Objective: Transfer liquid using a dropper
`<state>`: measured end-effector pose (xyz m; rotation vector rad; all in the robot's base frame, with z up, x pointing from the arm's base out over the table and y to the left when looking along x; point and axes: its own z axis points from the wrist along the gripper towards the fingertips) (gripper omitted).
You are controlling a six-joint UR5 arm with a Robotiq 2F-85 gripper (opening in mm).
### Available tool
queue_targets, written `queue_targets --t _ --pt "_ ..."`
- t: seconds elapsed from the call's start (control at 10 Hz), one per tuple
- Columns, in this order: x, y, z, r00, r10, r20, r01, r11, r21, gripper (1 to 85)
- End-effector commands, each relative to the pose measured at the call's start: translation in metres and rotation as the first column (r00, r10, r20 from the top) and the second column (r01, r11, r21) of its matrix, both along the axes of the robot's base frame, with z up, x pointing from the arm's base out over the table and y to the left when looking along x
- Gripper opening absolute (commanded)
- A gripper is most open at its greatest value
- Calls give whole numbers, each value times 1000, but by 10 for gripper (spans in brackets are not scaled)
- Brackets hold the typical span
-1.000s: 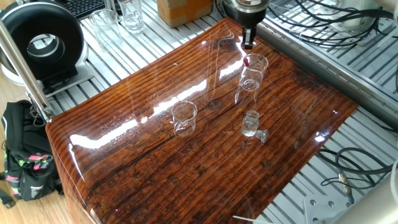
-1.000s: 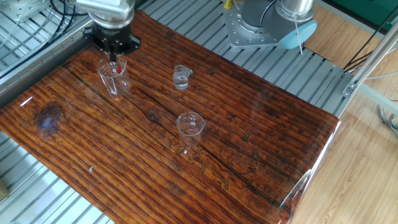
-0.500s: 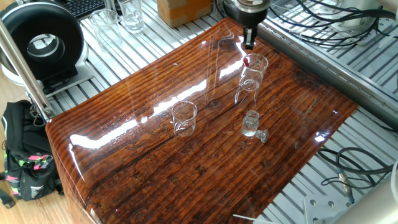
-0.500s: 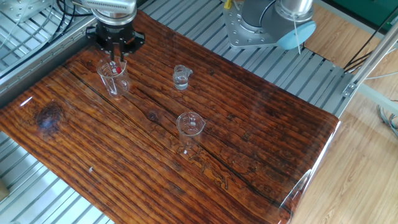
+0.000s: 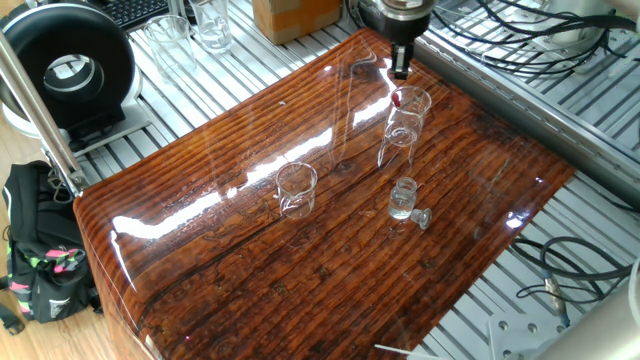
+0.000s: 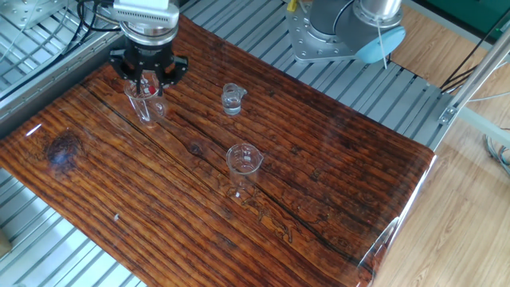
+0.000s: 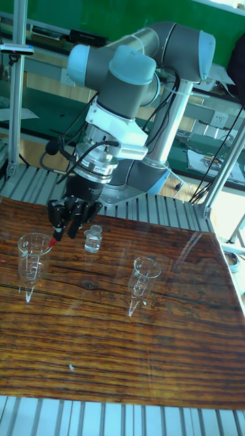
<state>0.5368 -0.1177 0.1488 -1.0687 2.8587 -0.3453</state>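
One dropper (image 7: pixel 53 241) tilted, red bulb uppermost, tip down in glass (image 7: pixel 31 255), under spread pincer (image 6: pixel 147 77).

a glossy wooden board (image 5: pixel 330 230) lies on a ribbed metal table (image 5: pixel 500 300). beyond it stand a black round fan (image 5: pixel 65 65) and a cardboard box (image 5: pixel 295 15); a black backpack (image 5: pixel 35 250) sits on the floor.

Two high fixed cameras look down on the wooden table (image 5: pixel 300 250) from opposite sides at middle range, while the tall view sits low and near at the front edge, facing the arm's base (image 7: pixel 136 184), all three sharing the tabletop glassware.
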Motion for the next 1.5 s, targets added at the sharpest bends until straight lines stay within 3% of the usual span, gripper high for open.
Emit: queue_targets --t 0.0,0.2,0.3,0.4,0.5,0.6,1.0,1.4 --pt "10 -15 3 999 -10 34 11 999 -36 373" --pt "8 -20 7 1000 -8 24 8 999 -31 373" --pt "9 -18 1 999 -16 28 17 1000 -26 377" --pt "4 -18 -7 999 -30 14 31 999 -29 377" --pt "-10 -17 -11 998 -54 -34 53 998 -27 377" --pt "-12 -18 -9 998 -52 -40 51 998 -27 377" --pt "-18 -6 -18 997 -59 -52 59 998 10 383" --pt "-13 -16 -20 999 -45 -24 44 999 -25 383"
